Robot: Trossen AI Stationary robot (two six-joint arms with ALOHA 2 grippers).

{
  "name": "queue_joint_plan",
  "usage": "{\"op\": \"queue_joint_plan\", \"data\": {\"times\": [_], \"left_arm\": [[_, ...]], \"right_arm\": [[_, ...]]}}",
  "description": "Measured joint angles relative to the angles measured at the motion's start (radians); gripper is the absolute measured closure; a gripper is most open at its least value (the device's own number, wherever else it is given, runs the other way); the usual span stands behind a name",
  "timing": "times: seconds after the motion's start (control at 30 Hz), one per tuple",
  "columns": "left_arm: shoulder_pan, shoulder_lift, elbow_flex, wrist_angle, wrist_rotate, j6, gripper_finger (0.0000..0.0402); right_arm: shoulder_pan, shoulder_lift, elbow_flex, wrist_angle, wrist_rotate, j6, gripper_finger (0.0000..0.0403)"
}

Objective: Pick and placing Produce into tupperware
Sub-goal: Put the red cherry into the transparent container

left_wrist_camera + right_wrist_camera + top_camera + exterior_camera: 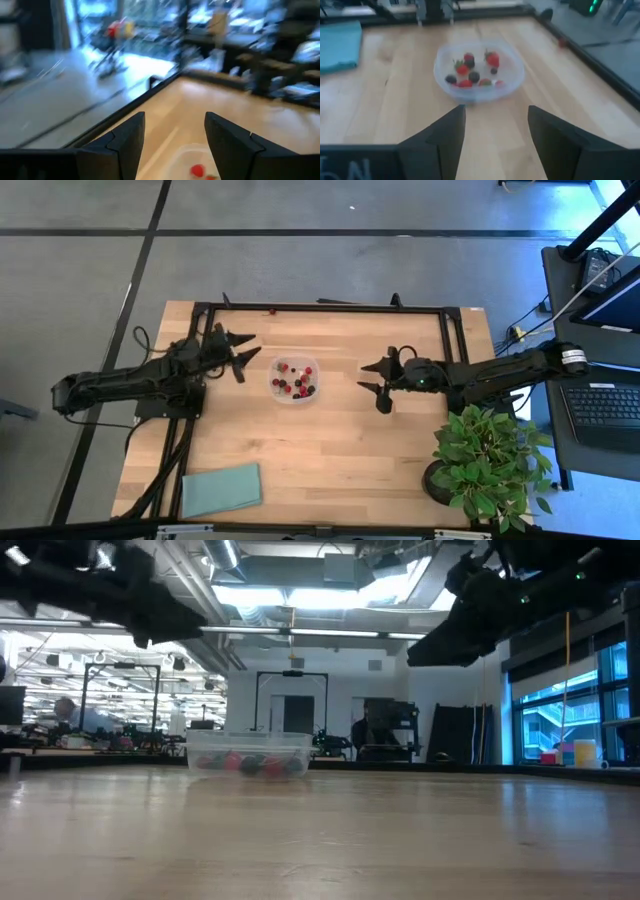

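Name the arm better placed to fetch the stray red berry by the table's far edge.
Left, probably. The left gripper, open, sits nearer the stray berry than the right gripper, also open, which is beyond the tupperware.

Produce [296, 380] lies in the tupperware [277, 393], between both hands.

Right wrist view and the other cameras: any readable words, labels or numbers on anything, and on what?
"N": a pale letter on the dark body of the right gripper, right wrist view; marks beside it are too blurred to read.
Small clear plastic tupperware, red and maroon produce pieces, flat teal cloth: no text visible.
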Motion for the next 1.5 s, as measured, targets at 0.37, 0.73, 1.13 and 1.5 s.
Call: {"op": "queue_joint_plan", "data": {"times": [0.37, 0.73, 1.13, 1.5], "left_arm": [[0.24, 0.62, 0.521, -0.457, -0.093, -0.223, 0.0202], [0.411, 1.086, 0.836, -0.556, -0.019, -0.274, 0.0202], [0.474, 1.27, 0.975, -0.616, 0.068, -0.38, 0.0202], [0.508, 1.378, 0.977, -0.631, 0.043, -0.413, 0.0202]], "right_arm": [[-0.008, 0.002, -0.024, 0.086, 0.0, -0.027, 0.0186], [-0.008, 0.002, -0.024, 0.085, 0.0, -0.053, 0.0186], [-0.008, 0.002, -0.024, 0.078, 0.0, -0.103, 0.0186], [-0.008, 0.002, -0.024, 0.072, 0.0, -0.105, 0.0186]]}}
